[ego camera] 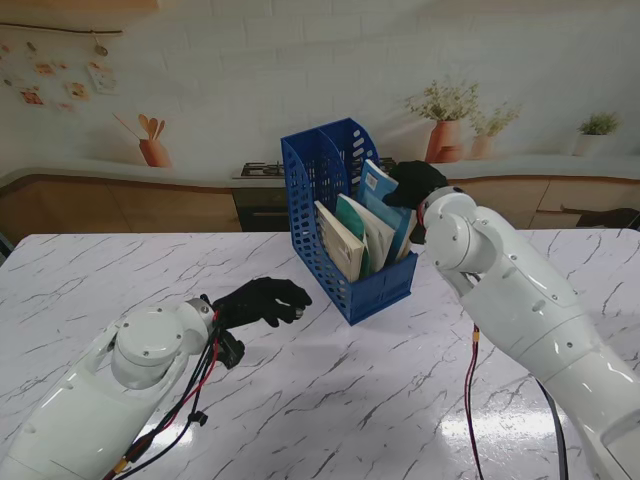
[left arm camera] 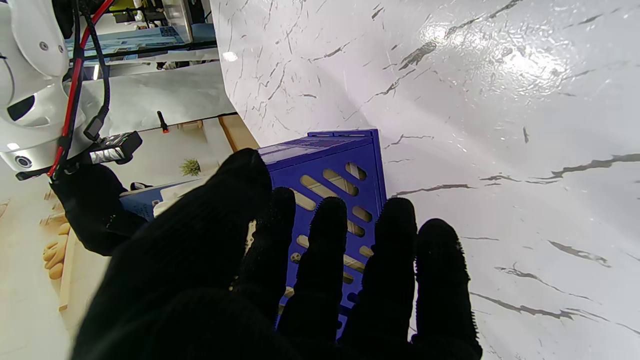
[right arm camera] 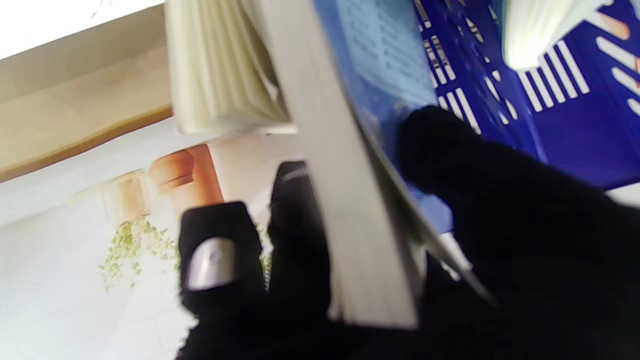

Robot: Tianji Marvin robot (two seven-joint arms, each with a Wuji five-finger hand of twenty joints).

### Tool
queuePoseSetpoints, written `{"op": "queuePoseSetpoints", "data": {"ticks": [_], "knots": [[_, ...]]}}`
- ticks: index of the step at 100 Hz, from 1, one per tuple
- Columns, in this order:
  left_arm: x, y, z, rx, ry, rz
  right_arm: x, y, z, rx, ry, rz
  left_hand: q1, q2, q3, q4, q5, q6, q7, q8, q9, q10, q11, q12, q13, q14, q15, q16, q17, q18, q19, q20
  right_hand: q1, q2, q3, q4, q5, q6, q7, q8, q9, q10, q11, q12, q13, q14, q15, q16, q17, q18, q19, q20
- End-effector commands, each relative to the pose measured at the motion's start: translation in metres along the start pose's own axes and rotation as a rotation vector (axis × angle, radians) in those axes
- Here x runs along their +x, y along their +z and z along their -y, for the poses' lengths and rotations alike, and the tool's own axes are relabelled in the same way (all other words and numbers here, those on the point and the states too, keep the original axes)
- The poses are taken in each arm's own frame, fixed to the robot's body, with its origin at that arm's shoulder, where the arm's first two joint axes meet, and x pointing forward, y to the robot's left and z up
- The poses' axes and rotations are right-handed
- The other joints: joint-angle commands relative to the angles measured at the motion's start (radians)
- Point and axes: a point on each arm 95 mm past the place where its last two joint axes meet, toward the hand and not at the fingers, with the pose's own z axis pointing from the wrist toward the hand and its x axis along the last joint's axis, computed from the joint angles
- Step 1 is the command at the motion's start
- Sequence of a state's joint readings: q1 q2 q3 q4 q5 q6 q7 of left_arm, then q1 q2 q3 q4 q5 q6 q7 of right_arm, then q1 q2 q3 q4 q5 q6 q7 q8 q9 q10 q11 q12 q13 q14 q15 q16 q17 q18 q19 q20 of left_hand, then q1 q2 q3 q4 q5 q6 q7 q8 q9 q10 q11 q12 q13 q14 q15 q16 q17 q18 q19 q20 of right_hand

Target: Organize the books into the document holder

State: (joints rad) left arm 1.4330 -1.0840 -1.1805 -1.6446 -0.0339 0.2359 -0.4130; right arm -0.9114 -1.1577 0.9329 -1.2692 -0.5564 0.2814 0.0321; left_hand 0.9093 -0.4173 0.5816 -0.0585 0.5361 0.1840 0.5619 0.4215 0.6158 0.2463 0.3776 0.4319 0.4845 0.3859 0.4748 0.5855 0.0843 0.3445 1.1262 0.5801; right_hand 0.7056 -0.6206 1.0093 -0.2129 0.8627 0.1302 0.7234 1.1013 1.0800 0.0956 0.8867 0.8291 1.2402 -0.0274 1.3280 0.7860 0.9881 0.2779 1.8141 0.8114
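Note:
A blue plastic document holder (ego camera: 352,230) stands mid-table, its open side toward my right. Inside lean a cream book (ego camera: 338,240), a teal book (ego camera: 357,222) and a blue book (ego camera: 381,190). My right hand (ego camera: 413,184), in a black glove, is shut on the blue book's upper end; in the right wrist view the thumb lies on the cover (right arm camera: 370,65) and the fingers (right arm camera: 220,255) sit behind the page edges. My left hand (ego camera: 262,300) hovers over the marble just left of the holder (left arm camera: 340,180), fingers (left arm camera: 390,265) spread, holding nothing.
The white marble table (ego camera: 330,400) stretches wide around the holder. Behind it runs a kitchen backdrop with potted plants (ego camera: 444,118) and a stove. My right forearm (ego camera: 530,310) crosses the table's right side.

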Motion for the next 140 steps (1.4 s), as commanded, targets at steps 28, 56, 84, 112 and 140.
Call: {"op": "queuePoseSetpoints", "data": {"ticks": [28, 56, 84, 112, 140], "knots": [[0.001, 0.0, -0.003, -0.017, 0.001, -0.02, -0.003, -0.006, 0.026, 0.036, -0.004, 0.02, 0.005, 0.022, -0.023, 0.022, 0.014, 0.006, 0.008, -0.009, -0.013, -0.014, -0.003, -0.005, -0.004, 0.0, -0.017, -0.004, -0.013, -0.024, -0.033, -0.007, 0.119, 0.041, 0.182, 0.03, 0.022, -0.352, 0.052, -0.162, -0.064, -0.113, -0.163, -0.021, -0.092, -0.093, -0.065, -0.018, -0.024, -0.164, 0.13, 0.022], [0.001, 0.0, -0.003, -0.019, -0.001, -0.01, -0.004, -0.007, 0.033, 0.041, -0.004, 0.012, 0.006, 0.024, -0.025, 0.022, 0.012, 0.006, 0.007, -0.009, -0.015, -0.013, -0.003, -0.005, -0.008, -0.001, -0.02, -0.005, -0.016, -0.026, -0.036, -0.008, 0.045, 0.011, 0.042, 0.01, -0.095, -0.351, 0.142, -0.367, -0.129, -0.099, -0.287, -0.054, -0.176, -0.056, -0.189, -0.053, -0.118, -0.126, 0.059, 0.049], [0.001, 0.001, -0.002, -0.022, 0.0, -0.018, -0.003, -0.014, 0.026, 0.011, 0.009, -0.012, 0.006, 0.025, -0.028, 0.023, 0.012, 0.004, 0.007, -0.009, -0.017, -0.014, -0.005, -0.005, -0.012, -0.004, -0.025, -0.007, -0.021, -0.026, -0.041, -0.011, -0.049, 0.015, -0.151, 0.004, -0.17, -0.315, 0.114, -0.456, -0.23, -0.085, -0.336, -0.241, -0.275, -0.002, -0.4, -0.114, -0.275, -0.026, -0.095, 0.103], [0.001, 0.001, -0.002, -0.023, -0.002, -0.015, 0.005, -0.02, 0.017, -0.033, 0.016, -0.038, 0.006, 0.024, -0.029, 0.024, 0.014, 0.005, 0.007, -0.009, -0.017, -0.012, -0.006, -0.005, -0.011, -0.003, -0.026, -0.007, -0.024, -0.025, -0.045, -0.012, -0.173, 0.104, -0.271, 0.064, -0.163, -0.248, -0.13, -0.395, -0.314, -0.066, -0.427, -0.319, -0.371, 0.039, -0.634, -0.197, -0.42, 0.06, -0.266, 0.124], [0.002, 0.003, 0.0, -0.009, 0.0, -0.017, 0.006, -0.04, 0.001, -0.112, 0.06, -0.05, -0.005, 0.029, -0.027, 0.029, -0.005, 0.001, -0.008, -0.015, -0.028, -0.017, -0.013, -0.008, -0.032, -0.014, -0.045, -0.016, -0.047, -0.027, -0.066, -0.02, -0.23, 0.164, -0.36, 0.124, -0.169, -0.217, -0.273, -0.335, -0.343, -0.084, -0.501, -0.366, -0.456, 0.06, -0.93, -0.325, -0.697, 0.185, -0.628, -0.009]]}}
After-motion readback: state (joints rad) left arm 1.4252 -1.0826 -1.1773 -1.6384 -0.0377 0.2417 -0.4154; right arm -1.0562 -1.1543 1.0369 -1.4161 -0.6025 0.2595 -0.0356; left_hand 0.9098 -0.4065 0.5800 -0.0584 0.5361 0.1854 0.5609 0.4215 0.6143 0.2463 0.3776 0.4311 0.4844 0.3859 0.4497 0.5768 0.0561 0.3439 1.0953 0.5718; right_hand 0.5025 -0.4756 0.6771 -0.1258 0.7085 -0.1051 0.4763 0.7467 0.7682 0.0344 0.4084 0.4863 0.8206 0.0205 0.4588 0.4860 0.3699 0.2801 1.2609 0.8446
